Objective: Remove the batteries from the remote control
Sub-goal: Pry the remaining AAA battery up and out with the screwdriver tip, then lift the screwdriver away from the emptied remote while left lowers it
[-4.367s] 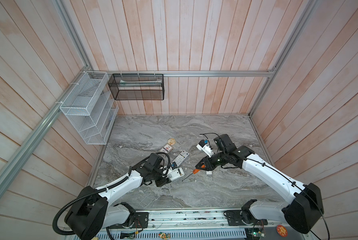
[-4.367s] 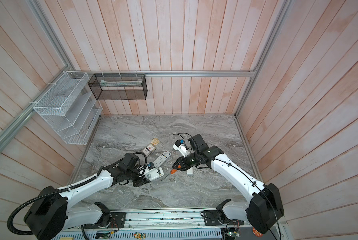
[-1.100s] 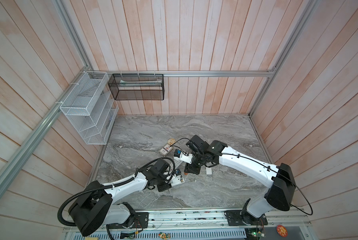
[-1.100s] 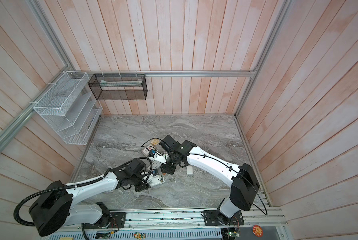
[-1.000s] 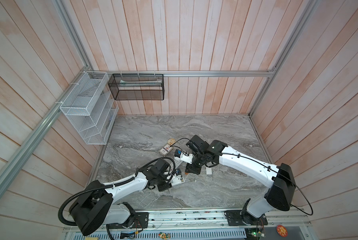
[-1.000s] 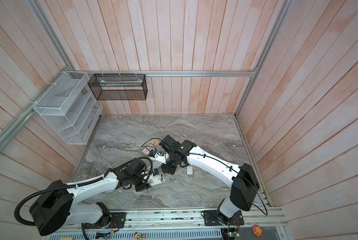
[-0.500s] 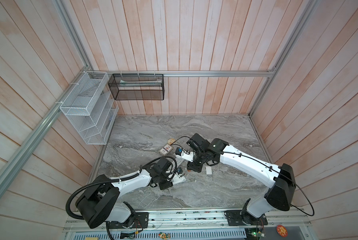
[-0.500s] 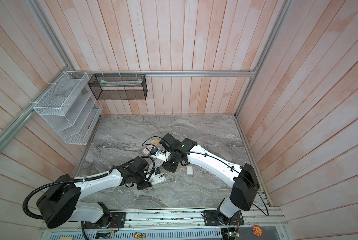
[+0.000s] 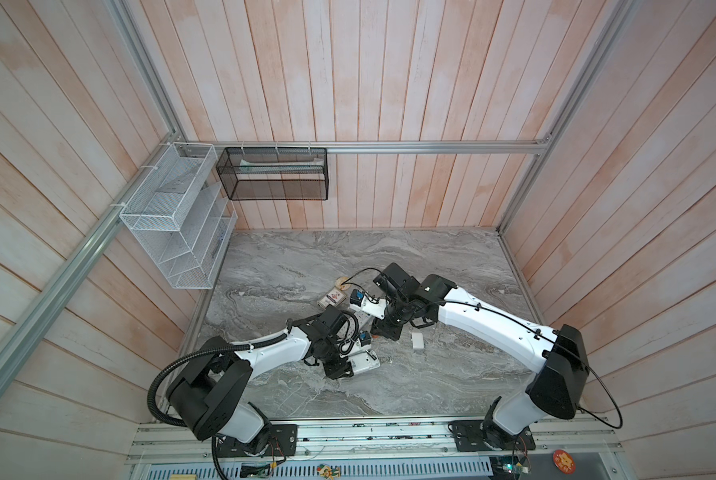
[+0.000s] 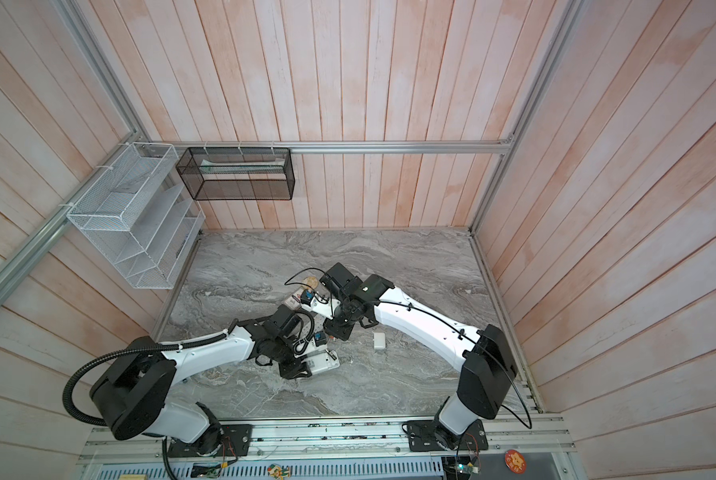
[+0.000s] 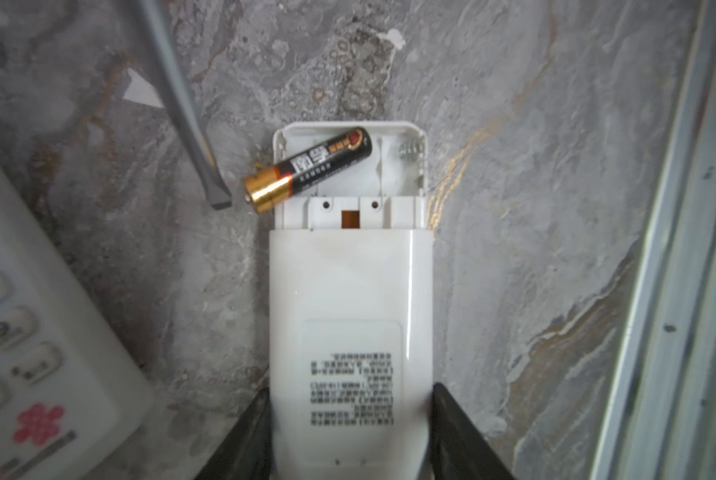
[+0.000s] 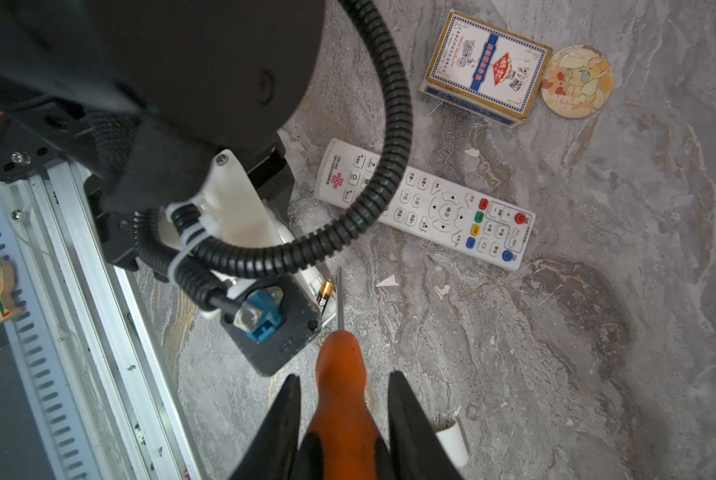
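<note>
My left gripper (image 11: 350, 415) is shut on the white remote control (image 11: 348, 316), which lies back up on the marble with its battery compartment open; it also shows in both top views (image 9: 364, 360) (image 10: 323, 361). One of the batteries (image 11: 310, 168) lies slanted across the compartment, its golden end poking out over the side wall. The slot beside it (image 11: 410, 151) shows only a bare spring. My right gripper (image 12: 344, 378) is shut on an orange-handled screwdriver (image 12: 339, 353). The screwdriver's blade tip (image 11: 221, 201) sits close beside the battery's golden end (image 12: 325, 293).
A second, longer remote (image 12: 427, 203) with coloured buttons lies beside the left arm. Beyond it are a box of playing cards (image 12: 487, 68) and a round badge (image 12: 576, 81). A small white cover (image 9: 417, 341) lies loose by the right arm. The metal rail runs along the front edge.
Since several seconds ago my right gripper has carried the screwdriver in to the remote's open end. Over the last second the left arm and remote shifted only slightly.
</note>
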`<action>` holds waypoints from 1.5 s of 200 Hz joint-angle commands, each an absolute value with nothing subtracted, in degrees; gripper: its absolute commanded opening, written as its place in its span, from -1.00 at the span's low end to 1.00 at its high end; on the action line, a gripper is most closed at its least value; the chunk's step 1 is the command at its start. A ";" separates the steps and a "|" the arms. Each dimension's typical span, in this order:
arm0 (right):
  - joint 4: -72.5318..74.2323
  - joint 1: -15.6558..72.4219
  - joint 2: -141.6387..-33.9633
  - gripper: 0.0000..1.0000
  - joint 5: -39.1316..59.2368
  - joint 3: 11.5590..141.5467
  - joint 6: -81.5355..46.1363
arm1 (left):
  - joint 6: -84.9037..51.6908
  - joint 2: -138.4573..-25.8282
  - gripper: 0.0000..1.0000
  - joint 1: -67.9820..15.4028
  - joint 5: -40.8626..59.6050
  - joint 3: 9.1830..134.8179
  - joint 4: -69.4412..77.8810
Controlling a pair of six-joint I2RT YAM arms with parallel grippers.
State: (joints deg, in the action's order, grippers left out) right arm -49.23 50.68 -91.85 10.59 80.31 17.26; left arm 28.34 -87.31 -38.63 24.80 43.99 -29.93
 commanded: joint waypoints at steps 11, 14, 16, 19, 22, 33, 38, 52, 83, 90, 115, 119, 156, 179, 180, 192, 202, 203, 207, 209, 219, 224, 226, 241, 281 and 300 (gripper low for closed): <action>-48.87 49.50 -92.53 -1.00 10.88 82.68 17.96 | 26.59 -90.10 -0.76 -34.91 36.62 48.74 -37.05; -48.91 49.30 -92.45 -1.00 10.67 82.81 17.89 | 26.55 -90.36 -0.76 -34.64 37.06 49.04 -37.47; -48.99 49.19 -92.46 -1.00 10.47 82.86 17.83 | 26.54 -90.53 -0.76 -34.48 37.26 49.15 -37.69; -49.00 48.97 -92.35 -1.00 10.27 83.00 17.72 | 26.39 -90.67 -0.76 -34.29 37.57 49.45 -37.90; -49.08 48.77 -92.25 -1.00 10.06 83.14 17.64 | 26.21 -90.86 -0.76 -34.09 37.92 49.64 -38.16; -49.29 47.92 -91.88 -1.00 9.42 83.53 17.24 | 26.04 -91.91 -0.77 -33.23 40.27 50.50 -39.28; -49.28 47.38 -91.65 -1.00 9.27 83.66 17.00 | 25.79 -92.33 -0.76 -32.99 41.14 50.74 -39.57; -48.89 45.96 -90.74 -1.00 8.89 83.92 16.15 | 26.00 -94.00 -0.77 -32.44 43.37 51.67 -40.77; -47.57 43.41 -88.41 -1.00 8.79 83.21 14.82 | 26.71 -98.74 -0.77 -32.34 45.42 54.76 -44.20; -47.27 43.07 -87.96 -1.00 8.76 82.86 14.68 | 26.89 -99.54 -0.77 -32.30 45.89 55.42 -44.84; -47.10 41.70 -86.81 -1.00 9.53 82.05 14.34 | 27.13 -102.41 -0.78 -31.74 48.58 57.66 -46.64; -47.10 41.52 -86.61 -1.00 9.53 82.01 14.33 | 27.07 -102.57 -0.78 -31.73 47.84 57.98 -46.60; -45.35 38.52 -83.70 -1.00 10.74 78.44 12.53 | 27.83 -99.24 -0.77 -31.86 35.68 55.74 -43.21; -42.36 35.19 -80.71 -1.00 12.67 75.55 9.75 | 28.29 -94.40 -0.75 -32.95 30.21 51.68 -39.10; -42.27 34.91 -80.61 -1.00 12.84 75.44 9.58 | 28.34 -94.22 -0.75 -33.04 29.91 51.46 -38.93; -40.34 32.50 -78.95 -1.00 14.94 73.87 7.69 | 29.33 -92.19 -0.74 -34.73 26.24 49.11 -37.53; -38.15 30.34 -77.49 -1.00 16.62 72.14 5.72 | 30.15 -91.07 -0.73 -36.55 22.87 47.56 -36.41; -37.97 30.16 -77.37 -1.00 16.79 71.97 5.41 | 30.24 -90.98 -0.73 -36.73 22.55 47.46 -36.14; -37.03 29.17 -76.77 -1.00 17.51 71.32 4.55 | 30.51 -90.73 -0.73 -37.41 21.20 46.85 -35.65; -36.44 28.67 -76.48 -1.00 17.78 70.85 4.15 | 30.68 -90.53 -0.73 -37.63 20.64 46.56 -35.34; -33.66 26.38 -74.93 -1.00 19.88 68.64 2.02 | 31.02 -90.11 -0.72 -39.08 17.99 45.40 -34.14; -32.46 25.52 -74.28 -1.00 20.83 67.60 1.17 | 31.09 -90.06 -0.71 -39.41 17.15 44.88 -33.42; -31.78 25.04 -73.87 -1.00 21.20 67.13 0.80 | 31.11 -90.01 -0.69 -39.49 16.90 44.68 -33.16; -27.34 22.08 -71.40 -1.00 23.25 63.49 -1.92 | 30.85 -90.08 -0.69 -39.81 15.17 43.66 -31.25; -15.95 14.53 -67.20 -1.00 28.85 54.20 -8.17 | 30.66 -89.57 -0.58 -39.79 14.41 42.12 -28.44; -9.85 12.01 -65.10 -1.00 30.96 49.79 -11.23 | 30.58 -88.30 0.09 -39.81 14.56 41.71 -28.25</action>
